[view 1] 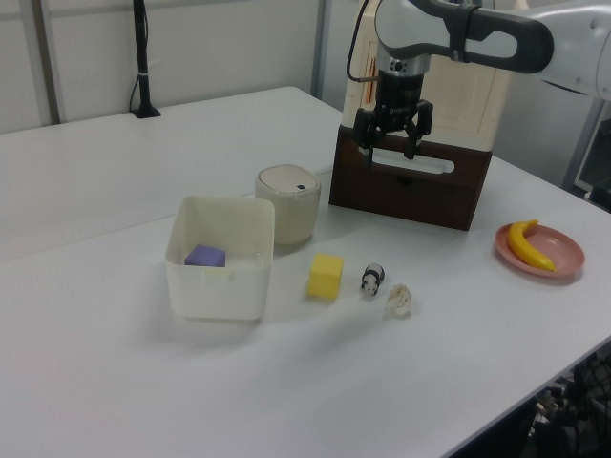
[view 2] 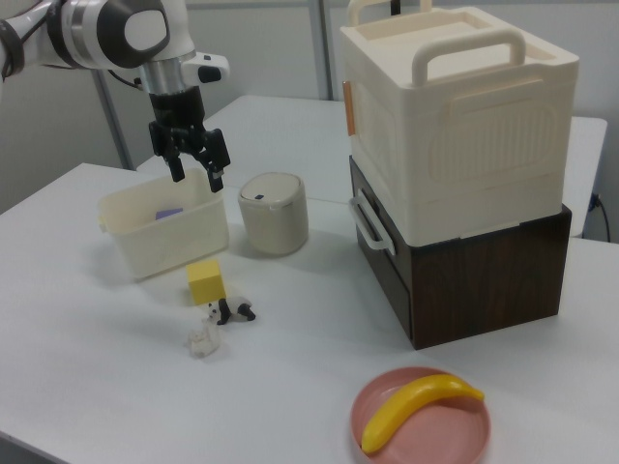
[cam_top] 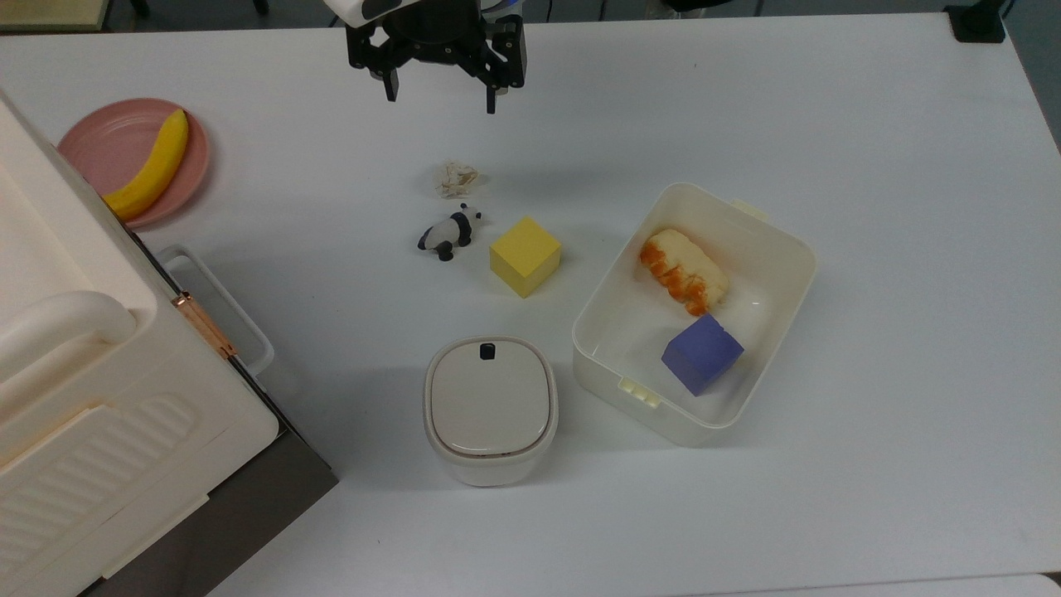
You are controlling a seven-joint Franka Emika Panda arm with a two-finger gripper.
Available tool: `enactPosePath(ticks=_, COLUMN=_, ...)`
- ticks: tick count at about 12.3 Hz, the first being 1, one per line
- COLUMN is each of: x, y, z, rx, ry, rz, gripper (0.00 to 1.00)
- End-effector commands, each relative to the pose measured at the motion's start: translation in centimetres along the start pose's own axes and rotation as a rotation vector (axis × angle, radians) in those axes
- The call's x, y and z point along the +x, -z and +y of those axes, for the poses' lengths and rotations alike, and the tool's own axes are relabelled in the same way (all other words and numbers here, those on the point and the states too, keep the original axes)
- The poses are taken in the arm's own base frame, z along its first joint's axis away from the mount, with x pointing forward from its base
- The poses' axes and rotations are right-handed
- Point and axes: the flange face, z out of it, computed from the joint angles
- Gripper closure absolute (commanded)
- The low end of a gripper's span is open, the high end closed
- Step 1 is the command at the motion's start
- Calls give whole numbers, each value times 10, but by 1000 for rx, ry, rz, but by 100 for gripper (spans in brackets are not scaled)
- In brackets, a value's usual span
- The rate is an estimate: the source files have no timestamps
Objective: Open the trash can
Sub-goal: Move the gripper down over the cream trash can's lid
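Top view, going from its lower edge upward: the trash can [cam_top: 491,410] stands on the white table [cam_top: 870,124] nearest that edge, about midway along it, with its beige-grey lid [cam_top: 489,400] flat and closed and the small black button [cam_top: 487,351] on the lid's far side. Just beside it toward the top view's right sits the open white tub [cam_top: 779,249], holding a purple cube [cam_top: 701,353] and a piece of bread [cam_top: 684,270]. At the top view's left edge stands the big cream appliance [cam_top: 91,356]. Farther up lie a yellow cube [cam_top: 525,255], a toy panda [cam_top: 448,232] and a crumpled paper wad [cam_top: 457,178]; near the left edge a banana [cam_top: 152,168] rests on a pink plate [cam_top: 104,145]. At the far edge the gripper [cam_top: 440,99] hangs above the table, fingers spread apart and holding nothing, well apart from the trash can.
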Motion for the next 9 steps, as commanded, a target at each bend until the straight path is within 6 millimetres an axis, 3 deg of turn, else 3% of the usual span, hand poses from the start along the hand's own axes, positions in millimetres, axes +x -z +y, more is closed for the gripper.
enactPosePath(ticks=1, x=-3, y=-4, z=-4, rx=-13, ry=32, rz=-2, gripper=0)
enactPosePath(ticks=3, x=-1, y=-8, z=-6, rx=-12, ry=34, rz=-7, gripper=0)
enactPosePath(ticks=5, x=-1, y=-9, z=-6, rx=-14, ry=34, rz=-8, gripper=14)
enactPosePath(ticks=6, x=-1, y=-7, z=-6, rx=-12, ry=37, rz=-2, gripper=29)
enactPosePath(ticks=9, x=8, y=-16, z=-8, rx=-4, ry=65, rz=3, gripper=90)
